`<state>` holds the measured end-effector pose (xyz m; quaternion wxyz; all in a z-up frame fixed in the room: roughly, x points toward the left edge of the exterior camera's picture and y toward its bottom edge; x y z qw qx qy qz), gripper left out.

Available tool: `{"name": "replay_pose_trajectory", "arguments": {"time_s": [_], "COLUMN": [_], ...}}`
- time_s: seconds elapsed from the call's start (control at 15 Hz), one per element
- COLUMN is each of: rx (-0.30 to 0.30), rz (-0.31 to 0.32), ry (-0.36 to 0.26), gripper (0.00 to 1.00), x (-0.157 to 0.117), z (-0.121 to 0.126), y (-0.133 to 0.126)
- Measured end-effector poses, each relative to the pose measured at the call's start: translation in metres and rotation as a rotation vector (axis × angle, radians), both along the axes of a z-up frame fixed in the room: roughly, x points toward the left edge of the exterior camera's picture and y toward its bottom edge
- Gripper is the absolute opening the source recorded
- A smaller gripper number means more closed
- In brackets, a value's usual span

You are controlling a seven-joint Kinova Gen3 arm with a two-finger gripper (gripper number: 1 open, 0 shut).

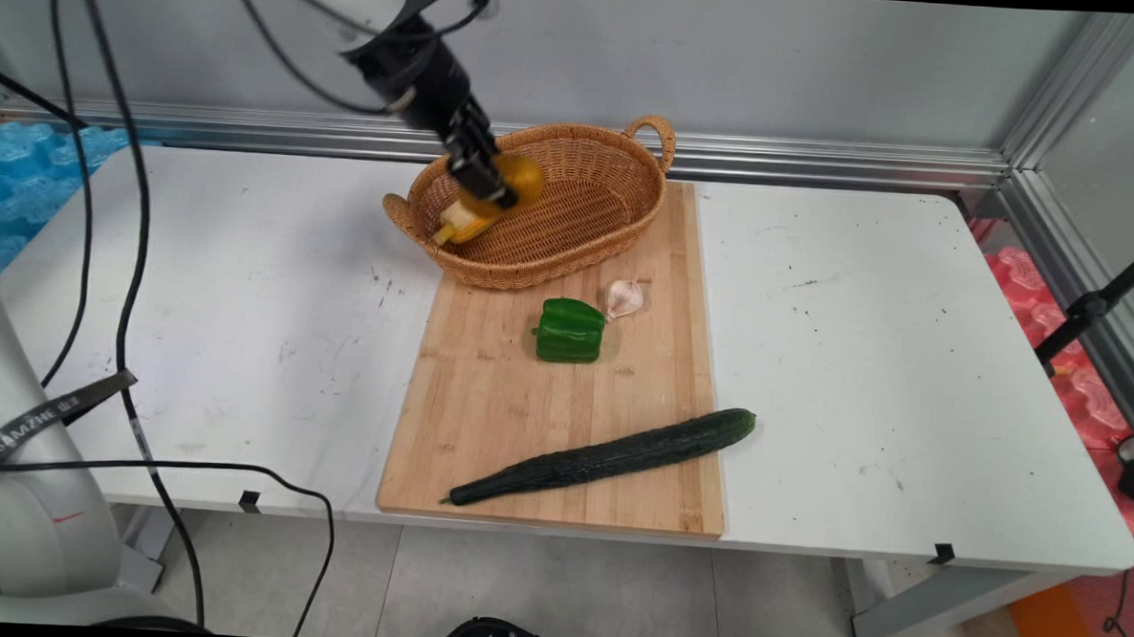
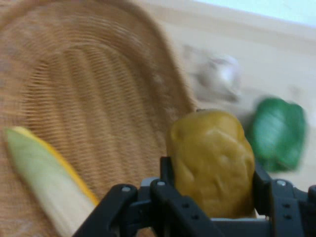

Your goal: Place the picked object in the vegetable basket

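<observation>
Gripper point(image 2: 212, 182) clamps what looks like a bell pepper over basket point(image 1: 591, 205), corn point(image 2: 44, 182) beneath

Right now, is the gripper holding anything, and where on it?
Yes: a yellowish bell pepper, pinched across its sides between the two fingers, above the wicker basket.

The woven basket point(image 1: 592, 190) is tan; the bell pepper in the black gripper point(image 2: 210, 197) is mustard yellow. The other pepper point(image 1: 569, 330) is bright green, the cucumber point(image 1: 609, 456) dark green, the garlic point(image 1: 624, 297) pale, the board point(image 1: 486, 420) light wood.
</observation>
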<state>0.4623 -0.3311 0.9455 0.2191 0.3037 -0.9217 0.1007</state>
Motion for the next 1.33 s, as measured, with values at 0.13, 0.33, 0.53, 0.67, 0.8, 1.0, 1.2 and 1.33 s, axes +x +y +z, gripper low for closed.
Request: {"name": "replay_pose_trajectory", "arguments": {"time_s": [0.13, 0.33, 0.53, 0.67, 0.8, 1.0, 1.2, 1.33], "rx": [-0.029, -0.064, -0.083, -0.087, -0.087, -0.079, -0.069, -0.058], "rz": [0.089, 0.184, 0.241, 0.260, 0.275, 0.279, 0.277, 0.278], "ry": [0.012, 0.022, 0.023, 0.023, 0.023, 0.014, 0.002, -0.006], "gripper": [0.00, 0.00, 0.00, 0.00, 0.00, 0.00, 0.00, 0.00], "x": [0.001, -0.001, -0.006, -0.010, -0.013, -0.021, -0.026, -0.031], "z": [0.000, -0.008, -0.023, -0.032, -0.043, -0.064, -0.085, -0.100], "y": [-0.024, -0.059, -0.091, -0.106, -0.121, -0.144, -0.163, -0.176]}}
